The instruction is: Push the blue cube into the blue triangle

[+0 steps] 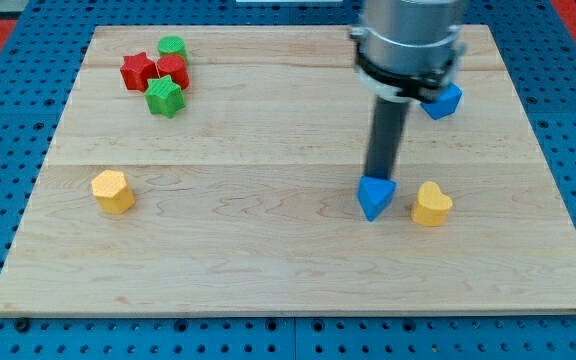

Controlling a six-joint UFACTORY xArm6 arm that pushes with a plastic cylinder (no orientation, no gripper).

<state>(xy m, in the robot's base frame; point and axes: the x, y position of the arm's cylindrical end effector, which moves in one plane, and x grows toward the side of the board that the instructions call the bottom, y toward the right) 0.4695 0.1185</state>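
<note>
Blue triangle [374, 197], my tip [378, 178] touching

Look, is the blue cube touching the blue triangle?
No, the blue cube sits apart near the view's top right, while the blue triangle lies lower down, right at my tip.

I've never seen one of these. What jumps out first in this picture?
The big grey arm at the view's top right, ending in a dark rod whose tip sits right at the top of a blue triangle. A blue cube peeks out behind the arm, and a tight red-and-green block cluster sits top left.
</note>
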